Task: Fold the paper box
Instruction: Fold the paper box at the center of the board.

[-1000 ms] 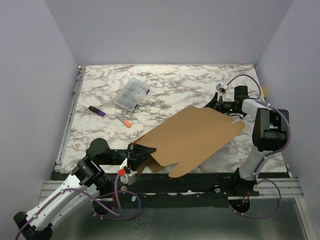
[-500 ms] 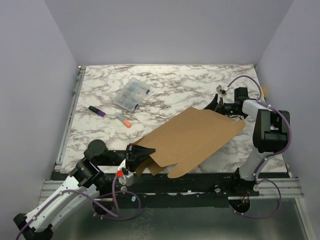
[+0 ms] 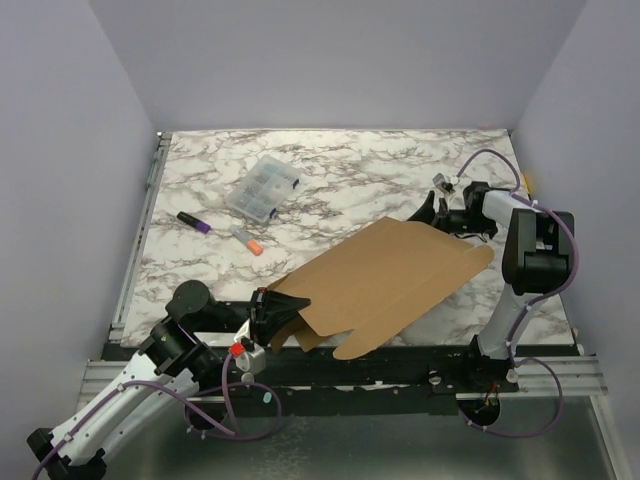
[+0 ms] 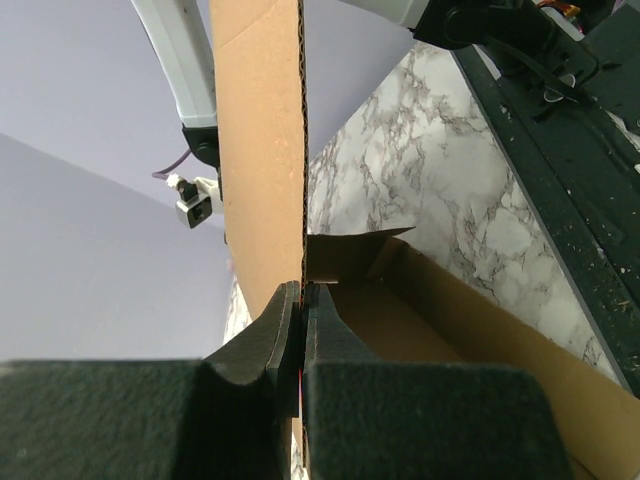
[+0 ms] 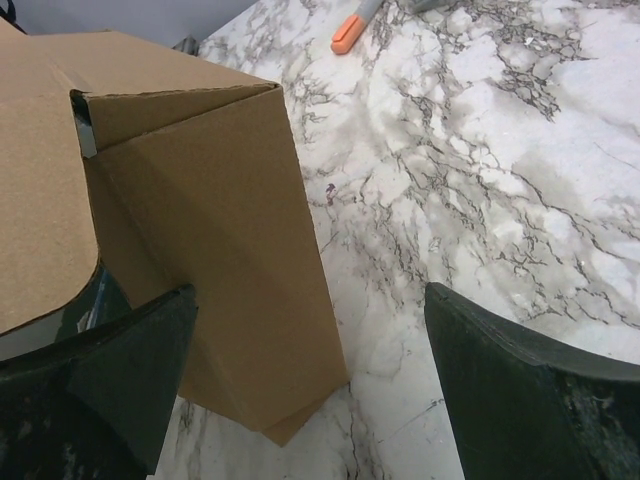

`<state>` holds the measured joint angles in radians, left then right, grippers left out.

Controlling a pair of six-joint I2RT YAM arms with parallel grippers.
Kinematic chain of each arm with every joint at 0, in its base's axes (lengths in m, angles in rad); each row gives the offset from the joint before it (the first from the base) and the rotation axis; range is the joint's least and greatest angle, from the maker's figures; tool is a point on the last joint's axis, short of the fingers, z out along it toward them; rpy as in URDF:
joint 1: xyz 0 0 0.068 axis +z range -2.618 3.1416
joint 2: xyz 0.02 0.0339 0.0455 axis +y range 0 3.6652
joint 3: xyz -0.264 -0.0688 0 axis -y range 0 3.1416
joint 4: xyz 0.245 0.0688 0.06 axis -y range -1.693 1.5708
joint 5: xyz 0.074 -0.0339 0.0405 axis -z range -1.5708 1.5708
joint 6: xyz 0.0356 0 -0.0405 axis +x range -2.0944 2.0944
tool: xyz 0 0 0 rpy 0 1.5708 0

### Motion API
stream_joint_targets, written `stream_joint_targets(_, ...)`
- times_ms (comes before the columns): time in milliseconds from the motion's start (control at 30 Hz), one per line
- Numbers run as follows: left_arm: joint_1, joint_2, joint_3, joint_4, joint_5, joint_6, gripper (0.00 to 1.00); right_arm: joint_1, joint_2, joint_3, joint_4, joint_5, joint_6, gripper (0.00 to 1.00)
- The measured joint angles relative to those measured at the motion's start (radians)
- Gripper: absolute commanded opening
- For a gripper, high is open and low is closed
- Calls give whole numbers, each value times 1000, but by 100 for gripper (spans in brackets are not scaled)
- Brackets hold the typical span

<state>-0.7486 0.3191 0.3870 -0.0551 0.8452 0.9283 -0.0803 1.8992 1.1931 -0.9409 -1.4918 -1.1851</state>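
My left gripper (image 3: 268,312) sits at the near left edge of the white, grey-veined marble table (image 3: 350,165). Its jaws are pinched tight on a thin edge of the plain brown cardboard paper box (image 3: 390,275). In the left wrist view that panel (image 4: 260,150) stands on edge, straight up out of my closed fingertips (image 4: 285,315), and beyond them a folded flap and a low wall form an open corner.

From that grip the box stretches diagonally across the near right part of the table as one broad, tilted sheet. Its near flaps hang past the table's front edge.

At the sheet's far right corner is my right gripper (image 3: 432,210), its jaws spread wide and holding nothing. In the right wrist view a folded side panel (image 5: 200,220) lies between my dark fingers (image 5: 110,380), closer to one of them; I cannot tell whether it touches.

Farther left lie an orange-capped marker (image 3: 246,239) and a black marker with a purple cap (image 3: 194,222). Beyond them is a small clear plastic compartment case (image 3: 263,188).
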Motion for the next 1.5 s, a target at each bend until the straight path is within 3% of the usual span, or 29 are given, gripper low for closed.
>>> stream_joint_targets(500,-2,3,0,0,2,12,0,0,6,-13,-105,-20,-85,100)
stream_joint_targets(867,-2,1,6,-21,2,20,0,0,-33,-69,-91,-19,-77,100)
stream_joint_targets(1000,-2,3,23,-51,2,49,0,0,-108,-142,17,-8,27,100)
stream_joint_targets(1200,-2,23,32,-81,2,92,0,1,-241,-282,334,32,279,97)
stream_joint_targets(1500,-2,31,41,-110,2,129,0,3,-322,-397,671,90,574,93)
